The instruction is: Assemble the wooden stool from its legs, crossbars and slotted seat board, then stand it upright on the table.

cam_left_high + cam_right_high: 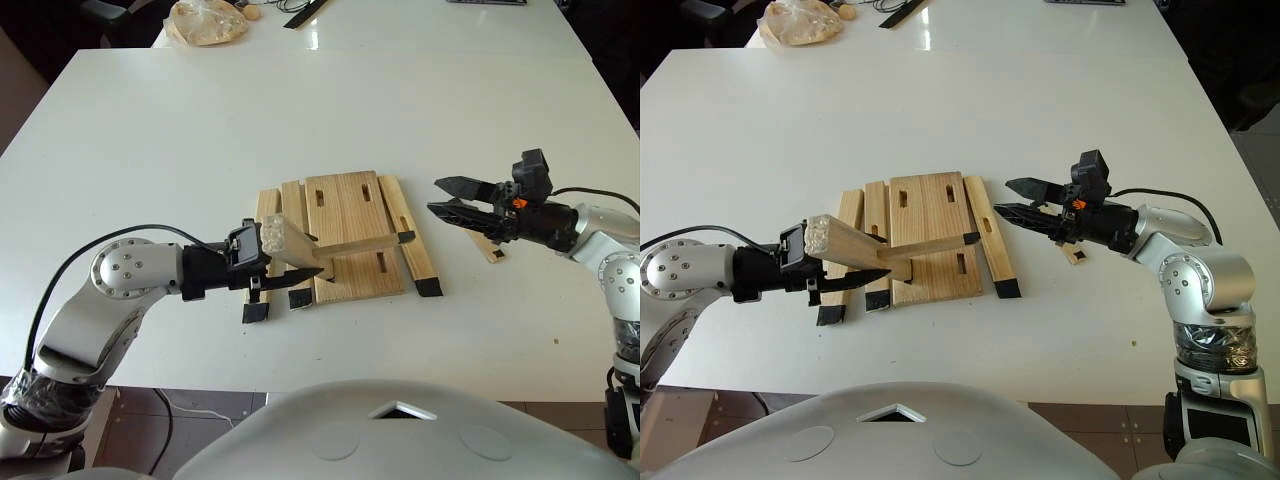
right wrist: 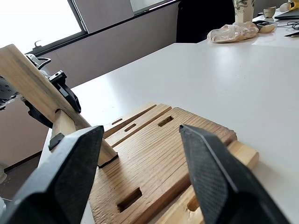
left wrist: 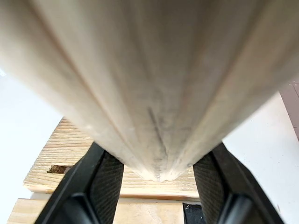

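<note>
Left gripper (image 1: 292,270) pinches the pale wooden leg (image 1: 288,240); its crossbar (image 1: 365,243) runs rightward over the flat slotted seat board (image 1: 345,205) toward the right gripper (image 1: 450,197), fingers spread.

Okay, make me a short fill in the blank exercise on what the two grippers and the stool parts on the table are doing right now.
1. The ____ gripper is shut on a wooden piece, held over the seat board.
2. The right gripper hovers beside the board with its fingers ____.
3. The seat board lies ____ on the table, slots facing up.
4. The loose legs beside the board have ____ tips.

Missing words: left; open; flat; black.
</note>
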You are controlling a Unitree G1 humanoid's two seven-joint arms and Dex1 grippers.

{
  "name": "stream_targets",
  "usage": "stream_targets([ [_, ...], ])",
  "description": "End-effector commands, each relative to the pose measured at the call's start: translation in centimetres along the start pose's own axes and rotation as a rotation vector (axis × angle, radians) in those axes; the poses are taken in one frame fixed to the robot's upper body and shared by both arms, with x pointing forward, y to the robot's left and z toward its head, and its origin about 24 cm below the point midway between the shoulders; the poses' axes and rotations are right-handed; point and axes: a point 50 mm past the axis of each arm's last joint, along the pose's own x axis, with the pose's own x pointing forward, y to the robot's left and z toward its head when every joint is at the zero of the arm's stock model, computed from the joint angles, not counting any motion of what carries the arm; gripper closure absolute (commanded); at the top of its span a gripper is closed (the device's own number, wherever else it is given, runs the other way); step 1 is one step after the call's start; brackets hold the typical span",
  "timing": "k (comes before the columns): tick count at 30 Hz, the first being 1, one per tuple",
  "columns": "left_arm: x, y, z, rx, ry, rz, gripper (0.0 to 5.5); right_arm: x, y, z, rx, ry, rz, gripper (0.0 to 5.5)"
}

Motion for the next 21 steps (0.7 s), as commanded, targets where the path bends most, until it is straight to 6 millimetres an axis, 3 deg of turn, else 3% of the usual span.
stream_targets([
  [1,0.1,-0.8,-3.7,-0.101,0.190,-0.118,3.46,0.1,-0.2,0.1,-0.019,0.009,0.000,2.52],
  [6,-0.7,0.2,-4.4,-0.021,0.282,-0.186,3.46,0.1,-0.4,0.2,-0.023,0.007,-0.002,2.52],
  [10,-0.7,1.6,-3.8,0.024,0.278,-0.197,3.46,0.1,-0.4,0.1,-0.021,0.005,-0.002,2.52],
  [16,-1.0,2.3,-3.5,-0.006,0.315,-0.205,3.46,0.1,-0.6,0.0,-0.023,0.007,-0.002,2.52],
  [21,-1.2,2.2,-3.7,-0.027,0.327,-0.153,2.40,-0.1,-0.6,0.1,-0.024,0.007,-0.004,2.52],
])
